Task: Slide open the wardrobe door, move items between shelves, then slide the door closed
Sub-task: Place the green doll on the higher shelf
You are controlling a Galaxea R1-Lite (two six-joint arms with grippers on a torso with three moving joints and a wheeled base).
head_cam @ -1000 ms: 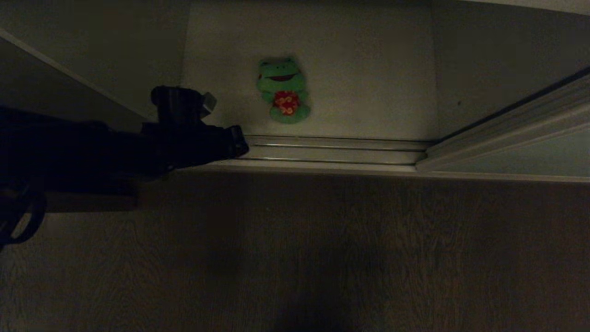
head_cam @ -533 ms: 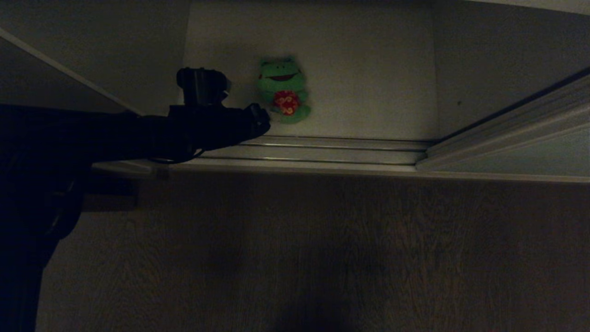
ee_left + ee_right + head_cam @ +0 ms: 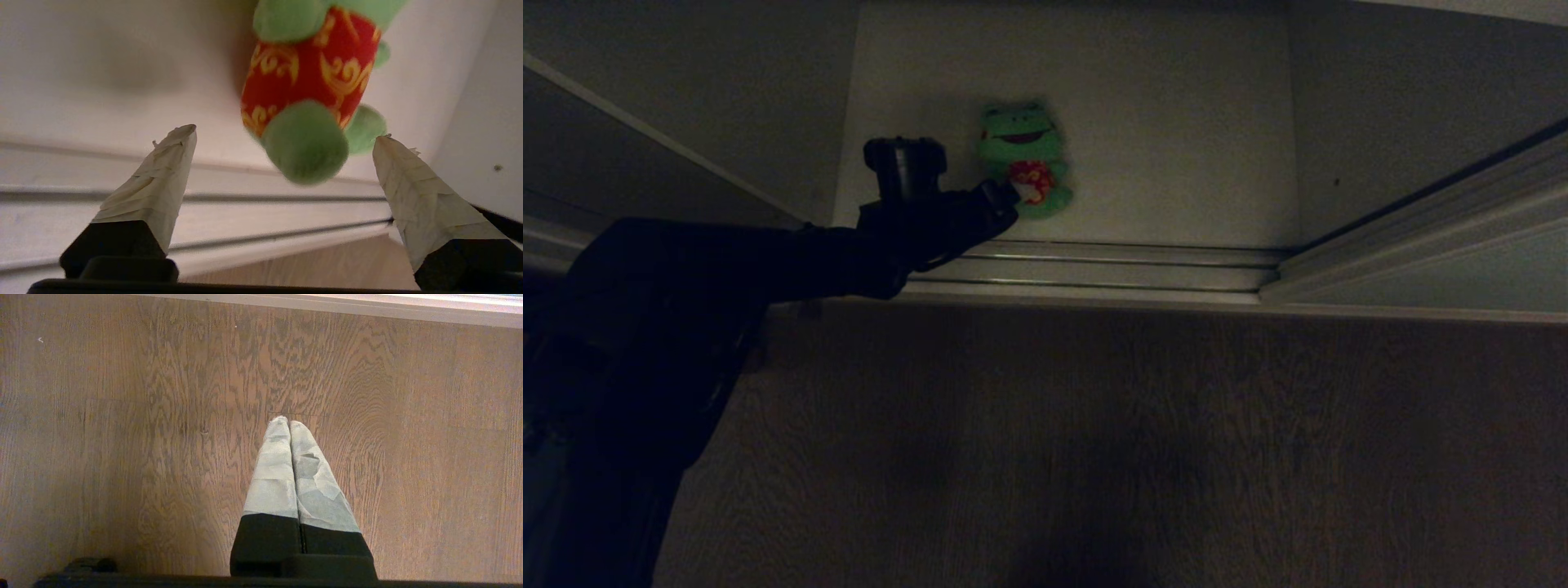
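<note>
1. Green plush toy (image 3: 1023, 158) with red shorts lies on the white shelf (image 3: 1176, 147), near the door tracks (image 3: 1111, 265).
2. Left pincer (image 3: 284, 139) stands wide, fingertips flanking the toy's feet, not gripping.
3. Right pincer (image 3: 289, 424), fingers pressed together, hangs over the wooden floor (image 3: 122, 416).
4. Sliding door (image 3: 1445, 282) stands at right.

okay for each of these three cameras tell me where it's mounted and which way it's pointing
Head view: on the robot's head, looking down at the wood floor and wardrobe bottom; the left arm reaches in.
Left wrist view: behind the open left pincer, facing the green plush toy lying just ahead.
Right wrist view: behind the shut right pincer, facing bare wood floor.
Shared: head and left wrist views both show the green plush toy and the door tracks.
</note>
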